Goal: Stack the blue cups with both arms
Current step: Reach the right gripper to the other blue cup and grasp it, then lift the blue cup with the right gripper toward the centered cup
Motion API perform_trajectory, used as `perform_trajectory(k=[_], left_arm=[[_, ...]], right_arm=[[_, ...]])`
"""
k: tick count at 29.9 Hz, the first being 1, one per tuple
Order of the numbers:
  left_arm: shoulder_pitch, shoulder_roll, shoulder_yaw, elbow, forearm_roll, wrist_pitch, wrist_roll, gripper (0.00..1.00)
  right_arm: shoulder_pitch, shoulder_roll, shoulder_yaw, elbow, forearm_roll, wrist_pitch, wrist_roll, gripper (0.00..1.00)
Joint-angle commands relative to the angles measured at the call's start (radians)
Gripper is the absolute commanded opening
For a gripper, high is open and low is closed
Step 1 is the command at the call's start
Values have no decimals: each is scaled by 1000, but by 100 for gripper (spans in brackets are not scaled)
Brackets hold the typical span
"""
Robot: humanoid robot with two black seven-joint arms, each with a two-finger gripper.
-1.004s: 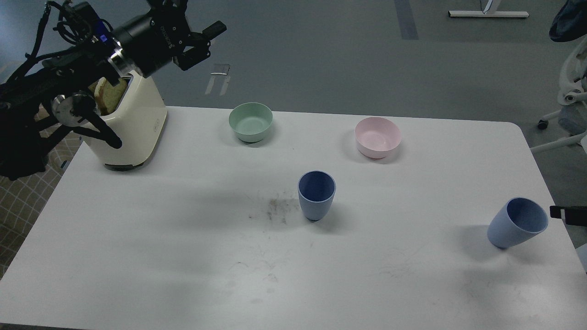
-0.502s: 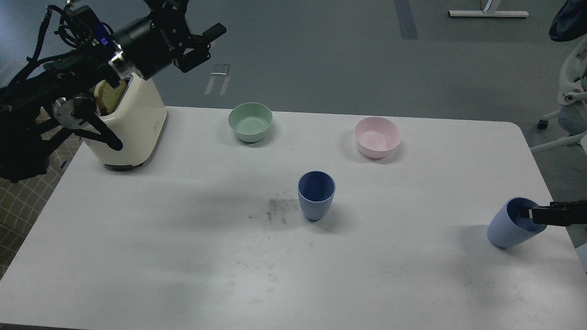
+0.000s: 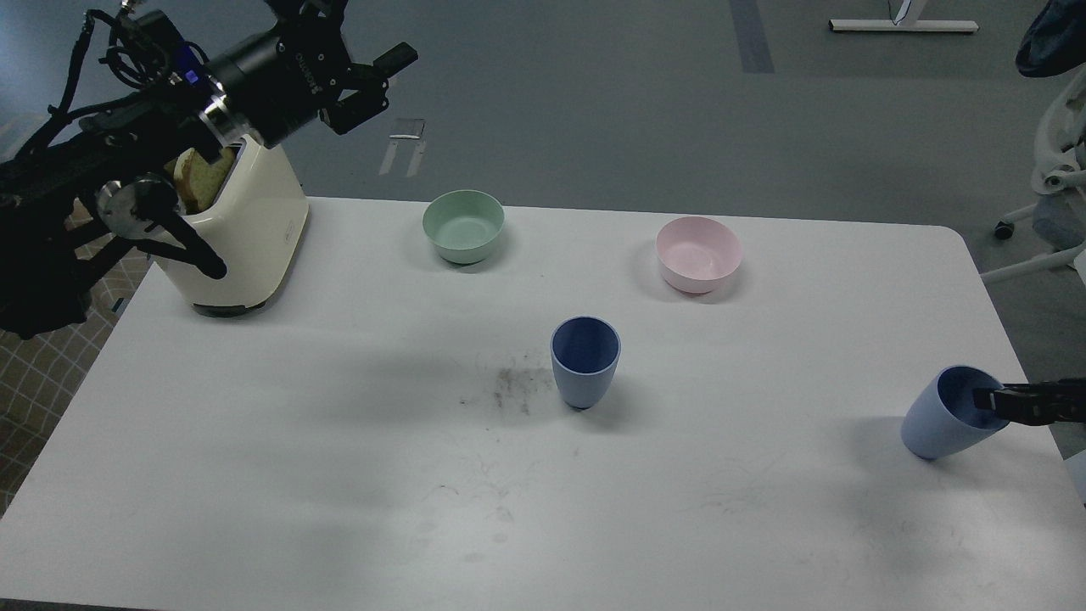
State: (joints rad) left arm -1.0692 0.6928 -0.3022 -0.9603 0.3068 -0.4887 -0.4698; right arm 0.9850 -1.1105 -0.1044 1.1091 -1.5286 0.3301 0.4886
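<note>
One blue cup (image 3: 585,361) stands upright near the middle of the white table (image 3: 339,475). The second blue cup (image 3: 946,417) sits near the right edge, its mouth leaning right. My right gripper (image 3: 988,400) comes in from the right edge, and its dark tip reaches over the rim into this cup's mouth. Its two fingers cannot be told apart. My left gripper (image 3: 377,83) is open and empty. It hangs high above the far left of the table, over the toaster and far from both cups.
A cream toaster (image 3: 246,229) with bread in it stands at the far left, under my left arm. A mint-green bowl (image 3: 463,225) and a pink bowl (image 3: 698,253) sit at the back. An office chair base (image 3: 1048,212) stands beyond the right edge.
My right gripper has come in from the right edge and reached into the mouth of the right cup. It has since shifted slightly right and down. The left arm has barely moved.
</note>
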Motion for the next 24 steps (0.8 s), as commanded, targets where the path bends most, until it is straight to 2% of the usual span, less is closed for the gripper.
perform_trajectory(k=[1,14,19,24], left_arm=[[0,1,0,0,0,0,0,97],[0,1,0,-2,0,0,0,97],[0,-2,2,-3,0,0,2,97],[-1,-2,2,-2,0,0,5,97]], right_arm=[[4,-5,0,3,1,1,0,0],[72,-103,9,57,5,12,0,0],[251,-170,9,147,7,78,0,0],[412,-151,9,172,-15,159,0,0]])
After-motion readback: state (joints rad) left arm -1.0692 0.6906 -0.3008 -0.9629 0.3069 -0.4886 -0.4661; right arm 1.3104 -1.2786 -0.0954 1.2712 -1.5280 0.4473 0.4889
